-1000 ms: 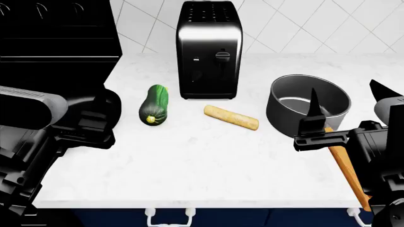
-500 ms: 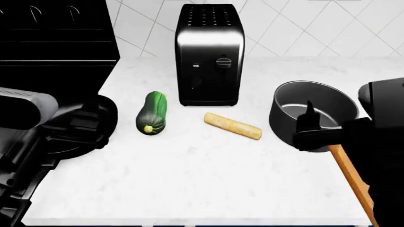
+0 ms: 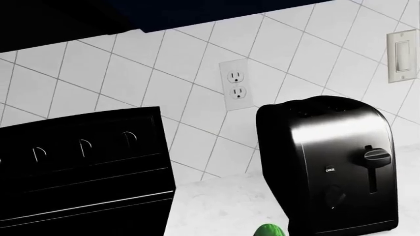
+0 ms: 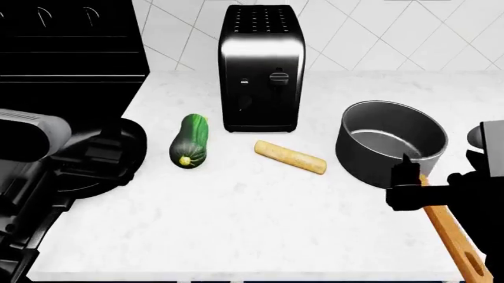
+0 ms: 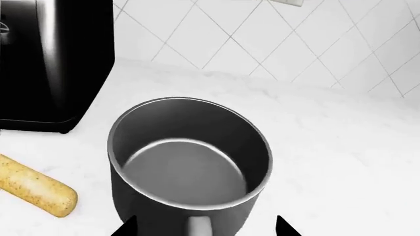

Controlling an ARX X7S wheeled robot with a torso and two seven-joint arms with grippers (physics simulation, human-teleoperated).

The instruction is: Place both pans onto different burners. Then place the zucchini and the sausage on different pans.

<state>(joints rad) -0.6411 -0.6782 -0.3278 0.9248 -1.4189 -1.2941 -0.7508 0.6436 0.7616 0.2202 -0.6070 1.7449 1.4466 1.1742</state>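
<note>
The grey steel saucepan (image 4: 391, 140) stands upright on the white counter at the right, and its orange-brown wooden handle (image 4: 450, 231) points toward me. It also shows in the right wrist view (image 5: 190, 157). My right gripper (image 5: 203, 228) is open, with a fingertip on each side of the handle's root; it also shows in the head view (image 4: 435, 180). The dark green zucchini (image 4: 190, 146) and the tan sausage (image 4: 290, 157) lie in front of the toaster. My left gripper (image 4: 106, 154) hovers left of the zucchini, its jaws hidden. The black frying pan is partly hidden by my left gripper.
A black and chrome toaster (image 4: 261, 68) stands at the back against the tiled wall. The black stove (image 4: 71, 53) adjoins the counter on the left; its burners are not discernible. The counter's front edge (image 4: 236, 276) is near me.
My right gripper has dropped and drawn back from over the saucepan to straddle the handle at its root. The left arm, zucchini and sausage have not moved.
</note>
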